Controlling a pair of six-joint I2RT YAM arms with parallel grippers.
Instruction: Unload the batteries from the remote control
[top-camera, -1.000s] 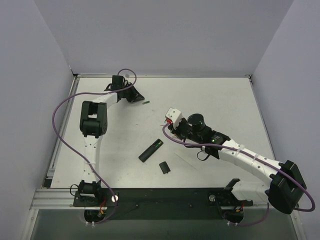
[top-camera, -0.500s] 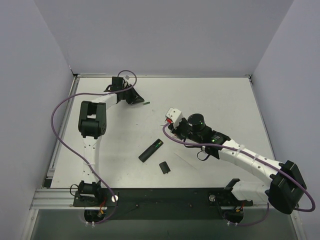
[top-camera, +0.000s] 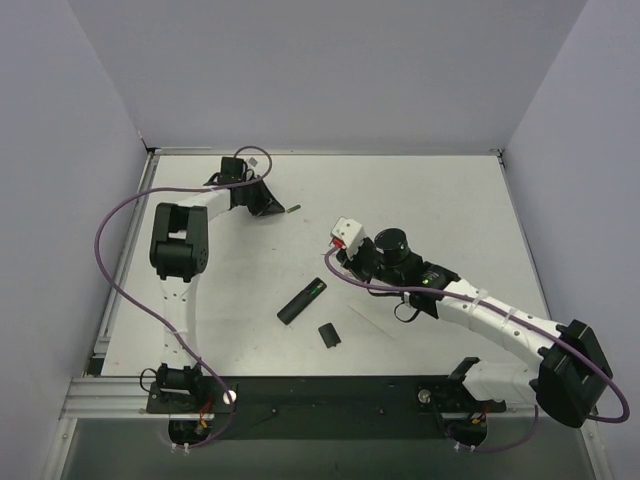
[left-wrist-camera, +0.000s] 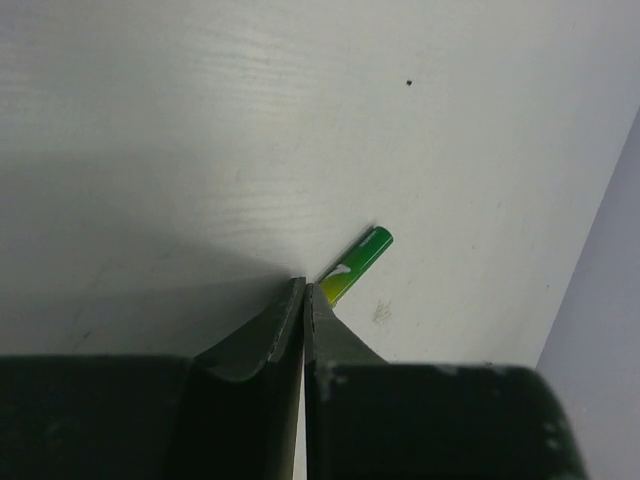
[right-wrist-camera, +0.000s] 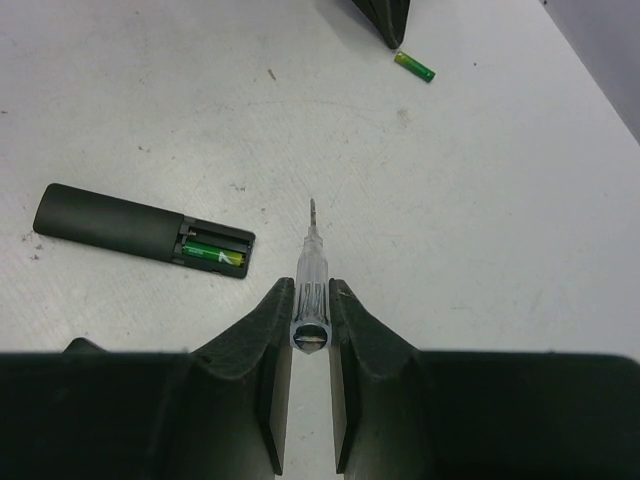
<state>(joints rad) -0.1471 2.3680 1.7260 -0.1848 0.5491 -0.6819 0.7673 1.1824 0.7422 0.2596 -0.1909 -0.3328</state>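
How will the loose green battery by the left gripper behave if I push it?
The battery is a smooth round cylinder lying flat on the table, so it will probably roll away if pushed side-on. It looks tiny beside the left gripper, so it is likely light and easily flicked. Its glossy wrap may slip in a pinch.

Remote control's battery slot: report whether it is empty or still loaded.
Still loaded. The remote control lies with its slot uncovered and one green battery inside; a second battery lies loose on the table.
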